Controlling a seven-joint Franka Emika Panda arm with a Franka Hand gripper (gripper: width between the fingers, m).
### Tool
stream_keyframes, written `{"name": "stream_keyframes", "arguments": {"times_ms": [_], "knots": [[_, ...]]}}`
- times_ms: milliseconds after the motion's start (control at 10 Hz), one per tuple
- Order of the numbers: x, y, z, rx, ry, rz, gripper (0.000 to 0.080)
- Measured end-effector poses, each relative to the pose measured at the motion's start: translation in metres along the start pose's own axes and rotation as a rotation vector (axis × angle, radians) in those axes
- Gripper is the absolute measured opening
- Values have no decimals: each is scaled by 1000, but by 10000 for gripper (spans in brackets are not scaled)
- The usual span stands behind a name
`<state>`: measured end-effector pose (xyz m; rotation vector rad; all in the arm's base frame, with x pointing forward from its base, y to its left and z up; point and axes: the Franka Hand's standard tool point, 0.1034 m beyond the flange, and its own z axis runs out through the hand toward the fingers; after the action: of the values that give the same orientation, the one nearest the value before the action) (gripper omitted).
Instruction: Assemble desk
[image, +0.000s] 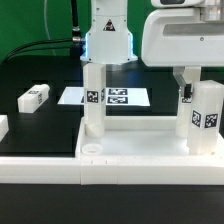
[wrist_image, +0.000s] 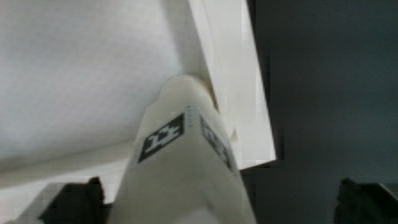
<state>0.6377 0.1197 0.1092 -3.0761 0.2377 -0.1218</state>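
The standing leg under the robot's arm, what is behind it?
Behind the leg lies the marker board, flat on the black table. The leg covers part of the board's tags, so those cannot be seen.

The marker board (image: 118, 97) lies flat on the black table (image: 45, 125). Behind the table hangs a green backdrop (image: 40, 25), with black cables (image: 45, 45) trailing across it.
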Motion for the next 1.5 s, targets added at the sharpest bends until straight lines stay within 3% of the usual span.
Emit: {"name": "stream_keyframes", "arguments": {"times_ms": [600,700,800,900,1000,1200,1500], "knots": [[1,3,0,-12,0,-323,649],[1,3,0,-12,0,-318,527],[1,3,0,-12,0,-318,347],[1,4,0,-13,0,-317,347],[1,5,0,-13,0,-308,288],[2,5,1,-12,2,-261,288],[3,8,1,3,8,146,288]]}}
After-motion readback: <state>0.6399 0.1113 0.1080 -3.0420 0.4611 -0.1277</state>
